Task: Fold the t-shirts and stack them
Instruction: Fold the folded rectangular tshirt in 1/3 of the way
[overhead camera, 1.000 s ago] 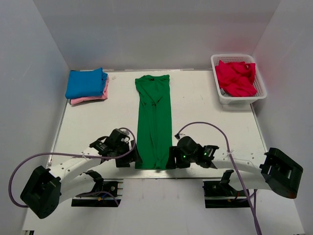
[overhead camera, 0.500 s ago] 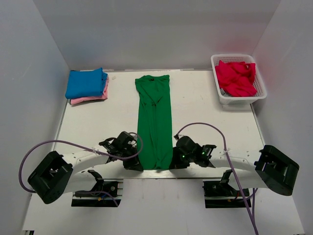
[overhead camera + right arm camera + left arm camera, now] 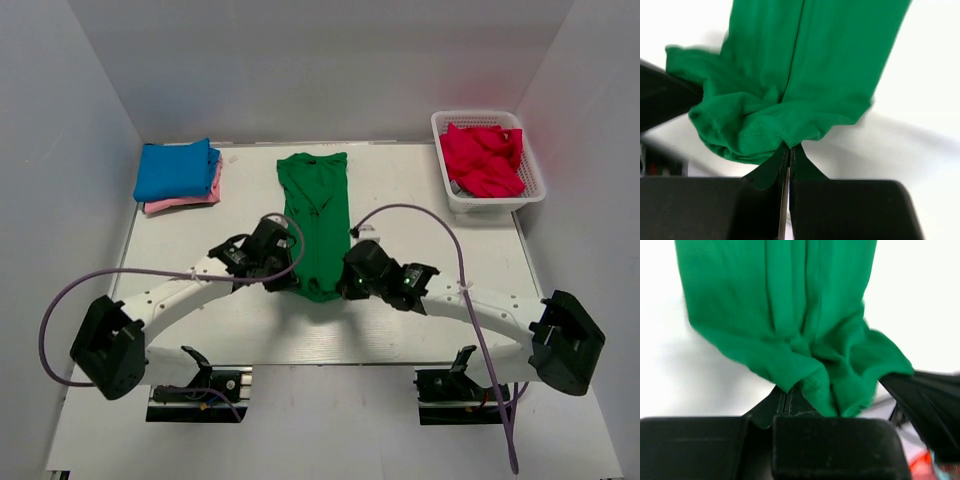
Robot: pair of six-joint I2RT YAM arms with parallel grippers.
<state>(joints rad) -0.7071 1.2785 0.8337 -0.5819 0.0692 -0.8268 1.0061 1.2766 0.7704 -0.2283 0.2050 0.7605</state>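
A green t-shirt (image 3: 318, 212), folded into a long narrow strip, lies down the middle of the table, its collar end at the back. Its near hem is lifted and bunched. My left gripper (image 3: 287, 283) is shut on the hem's left corner (image 3: 805, 375). My right gripper (image 3: 343, 287) is shut on the hem's right corner (image 3: 785, 134). Both hold the cloth well above the table at mid-depth. A folded blue t-shirt (image 3: 176, 168) rests on a folded pink t-shirt (image 3: 178, 203) at the back left. Red t-shirts (image 3: 482, 157) fill the basket.
A white lattice basket (image 3: 488, 205) stands at the back right. Grey walls close the table on three sides. Purple cables (image 3: 420, 212) loop off both arms. The arm bases (image 3: 200, 388) sit at the near edge.
Both grippers shut on the green shirt's near hem at the front edge, then carried it toward the back, so the strip now looks shorter and its near end is bunched.
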